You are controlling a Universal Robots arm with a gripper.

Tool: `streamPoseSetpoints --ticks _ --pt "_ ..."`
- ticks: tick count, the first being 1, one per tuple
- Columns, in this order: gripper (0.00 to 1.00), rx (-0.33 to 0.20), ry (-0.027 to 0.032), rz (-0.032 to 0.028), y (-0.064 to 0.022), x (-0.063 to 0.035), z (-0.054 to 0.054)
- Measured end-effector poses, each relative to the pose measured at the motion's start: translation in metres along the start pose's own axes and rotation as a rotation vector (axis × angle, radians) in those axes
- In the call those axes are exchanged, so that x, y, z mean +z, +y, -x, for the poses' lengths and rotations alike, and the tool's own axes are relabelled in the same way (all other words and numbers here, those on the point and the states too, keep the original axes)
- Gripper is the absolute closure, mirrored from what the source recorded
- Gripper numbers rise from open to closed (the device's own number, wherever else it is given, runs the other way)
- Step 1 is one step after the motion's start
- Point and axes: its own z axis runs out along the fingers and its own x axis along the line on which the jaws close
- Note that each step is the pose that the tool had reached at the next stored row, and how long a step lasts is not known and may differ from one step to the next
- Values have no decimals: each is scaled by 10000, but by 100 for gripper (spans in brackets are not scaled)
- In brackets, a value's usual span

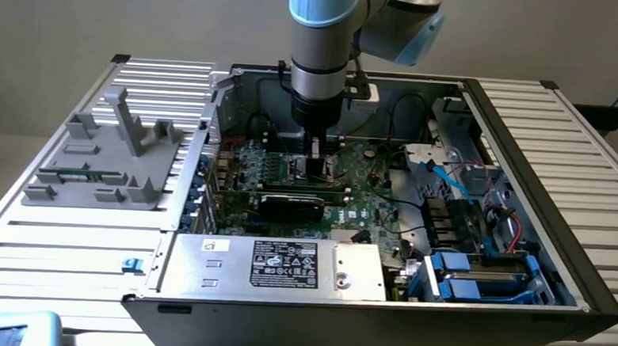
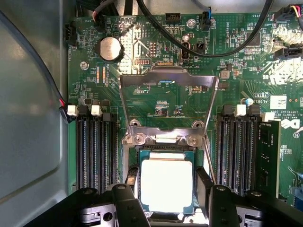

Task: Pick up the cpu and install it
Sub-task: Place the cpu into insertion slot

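Slatted table (image 1: pixel 575 147) bears an open case (image 1: pixel 332 333); in the exterior view the gripper (image 1: pixel 314 172) stands at twelve o'clock of a black card (image 1: pixel 302 203), fingers (image 2: pixel 204 182) clamped on the cpu (image 2: pixel 166 185).

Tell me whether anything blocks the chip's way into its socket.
Nothing visible does. The claw grips the chip right at the socket, whose hinged metal frame is swung open, away from the chip. The black cable runs beyond that frame, clear of both. Whether the chip is fully seated cannot be told.
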Motion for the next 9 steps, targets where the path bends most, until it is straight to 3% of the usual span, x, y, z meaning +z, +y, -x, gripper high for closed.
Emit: streamPoseSetpoints --ticks 9 --pt "44 0 2 11 -7 12 0"
